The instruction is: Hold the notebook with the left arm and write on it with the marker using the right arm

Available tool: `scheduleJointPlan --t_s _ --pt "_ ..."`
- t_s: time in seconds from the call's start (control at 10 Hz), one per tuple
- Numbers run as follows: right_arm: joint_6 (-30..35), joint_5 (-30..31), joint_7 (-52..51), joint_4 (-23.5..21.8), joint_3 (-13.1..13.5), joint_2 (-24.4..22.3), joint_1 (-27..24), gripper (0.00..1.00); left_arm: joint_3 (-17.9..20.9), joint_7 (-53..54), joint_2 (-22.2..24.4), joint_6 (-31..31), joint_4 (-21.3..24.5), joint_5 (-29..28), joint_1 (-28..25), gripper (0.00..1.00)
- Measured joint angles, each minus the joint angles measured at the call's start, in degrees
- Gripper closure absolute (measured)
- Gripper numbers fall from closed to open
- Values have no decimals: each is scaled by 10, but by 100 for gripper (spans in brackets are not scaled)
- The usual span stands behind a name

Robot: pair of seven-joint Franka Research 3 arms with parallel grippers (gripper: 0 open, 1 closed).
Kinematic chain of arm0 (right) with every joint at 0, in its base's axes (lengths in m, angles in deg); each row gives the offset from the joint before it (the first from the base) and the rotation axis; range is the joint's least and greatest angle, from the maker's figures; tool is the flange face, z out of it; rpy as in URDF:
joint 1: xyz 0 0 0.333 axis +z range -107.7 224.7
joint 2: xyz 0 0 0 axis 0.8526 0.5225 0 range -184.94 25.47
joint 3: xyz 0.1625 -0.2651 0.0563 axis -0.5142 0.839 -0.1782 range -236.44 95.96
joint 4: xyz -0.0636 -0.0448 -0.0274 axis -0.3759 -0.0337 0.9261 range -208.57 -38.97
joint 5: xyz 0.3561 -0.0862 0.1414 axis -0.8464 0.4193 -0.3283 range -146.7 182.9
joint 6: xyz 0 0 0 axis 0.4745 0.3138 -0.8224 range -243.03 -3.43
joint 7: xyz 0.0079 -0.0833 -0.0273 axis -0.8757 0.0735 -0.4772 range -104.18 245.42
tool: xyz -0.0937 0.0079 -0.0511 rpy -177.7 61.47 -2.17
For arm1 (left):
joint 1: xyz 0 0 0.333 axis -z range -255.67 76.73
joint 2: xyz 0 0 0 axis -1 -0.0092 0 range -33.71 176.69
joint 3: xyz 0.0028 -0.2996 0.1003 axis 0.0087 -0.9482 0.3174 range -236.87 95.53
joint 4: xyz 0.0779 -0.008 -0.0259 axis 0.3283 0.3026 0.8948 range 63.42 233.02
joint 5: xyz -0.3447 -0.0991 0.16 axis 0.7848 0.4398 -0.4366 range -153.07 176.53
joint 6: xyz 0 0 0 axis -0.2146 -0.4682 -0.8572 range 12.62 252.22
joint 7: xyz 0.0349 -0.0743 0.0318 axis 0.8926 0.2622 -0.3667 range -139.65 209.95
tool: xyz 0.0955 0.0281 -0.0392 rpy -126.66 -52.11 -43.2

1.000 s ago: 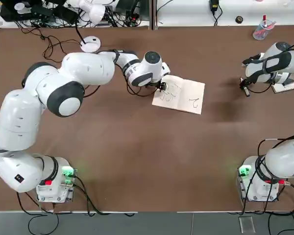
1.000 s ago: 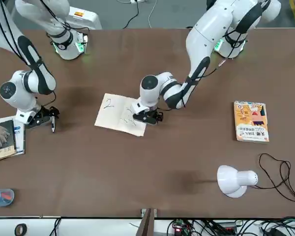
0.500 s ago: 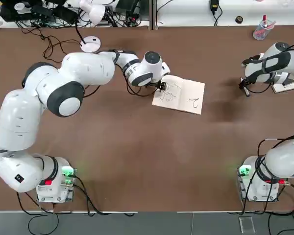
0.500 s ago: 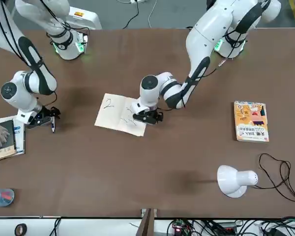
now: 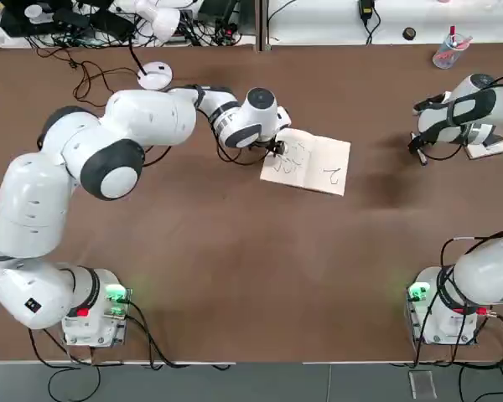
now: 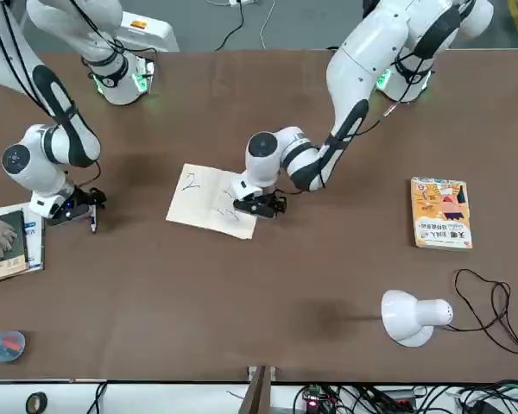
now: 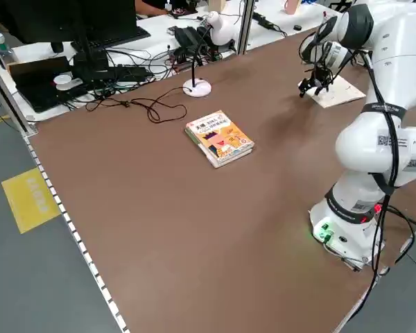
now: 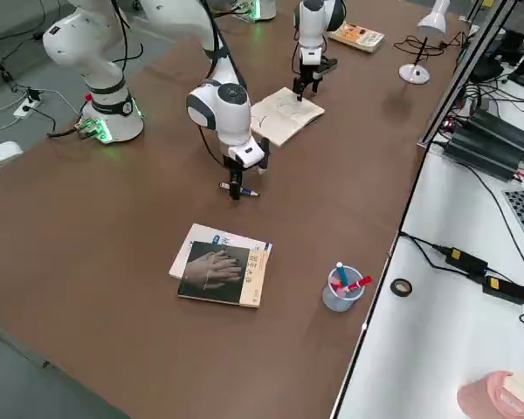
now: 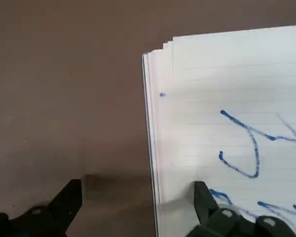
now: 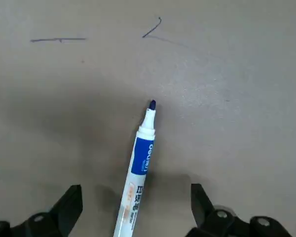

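Note:
The notebook [image 5: 312, 165] lies open on the brown table with blue scribbles on its white page [image 9: 227, 108]. My left gripper [image 5: 276, 150] is down at the notebook's edge nearest the left arm. In the left wrist view it [image 9: 137, 191] stands open, one finger on the page and the other on the table. The marker [image 10: 137, 163], white with an uncapped blue tip, lies flat on the table [image 8: 245, 191] toward the robot's right. My right gripper [image 10: 135, 191] hangs just over it, open, a finger on each side and neither touching.
An orange-yellow book [image 6: 441, 213] and a white desk lamp [image 6: 412, 316] with its cable sit on the robot's left side. A dark-covered book on papers [image 8: 218, 272] and a cup of pens [image 8: 342, 288] lie beyond the right gripper. Faint pen marks show on the table [image 10: 59, 39].
The right gripper has begun to close very slightly over the marker. The left arm and the notebook have not moved.

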Motion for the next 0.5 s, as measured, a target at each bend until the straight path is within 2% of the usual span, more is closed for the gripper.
scheduleJointPlan --t_s 0.5 --pt "-10 -2 0 0 -1 14 0 4 0 0 0 0 0 0 0 0"
